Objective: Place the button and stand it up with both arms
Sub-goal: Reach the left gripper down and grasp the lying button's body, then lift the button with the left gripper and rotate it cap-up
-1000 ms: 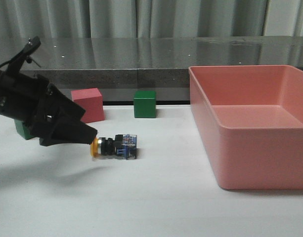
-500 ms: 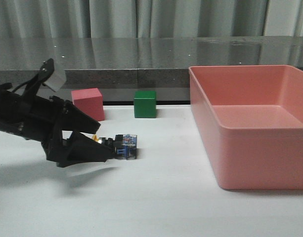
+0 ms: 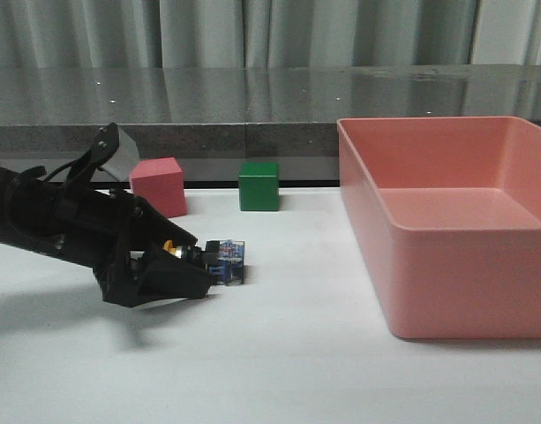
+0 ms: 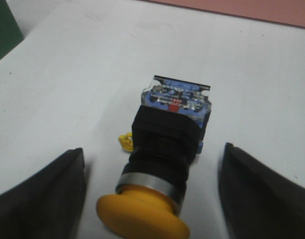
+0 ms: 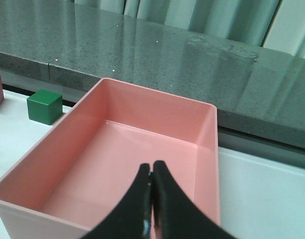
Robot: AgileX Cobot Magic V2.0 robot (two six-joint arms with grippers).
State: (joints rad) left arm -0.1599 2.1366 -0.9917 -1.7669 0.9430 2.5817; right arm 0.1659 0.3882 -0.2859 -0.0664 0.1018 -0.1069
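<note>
button lying on its side on the white table, toward the left edge and about midway from front to back, yellow cap pointing left, clear-blue base pointing right. not yet standing. left gripper low over the table with fingers released, one on each side of the barrel, neither touching it in the left wrist view; likely spread that wide to clear the broad mushroom cap before closing on the narrower black barrel. small yellow tab beside the barrel, touching the table; purpose unclear.

cap smooth, matte, domed; silver collar a thin shiny ring; barrel black and ribbed; base a square block of clear plastic with blue and red parts inside. flat base probably the only stable face for standing, the rounded cap likely to roll.

right gripper hanging above the pink bin at the right edge, fingers clenched together on nothing, apparently waiting clear of the work. bin rigid plastic, smooth walls, rounded rim, nothing inside.

pink cube and green cube near the back edge, well apart from the button, sharp-edged and matte. another green block partly hidden behind the left arm.
</note>
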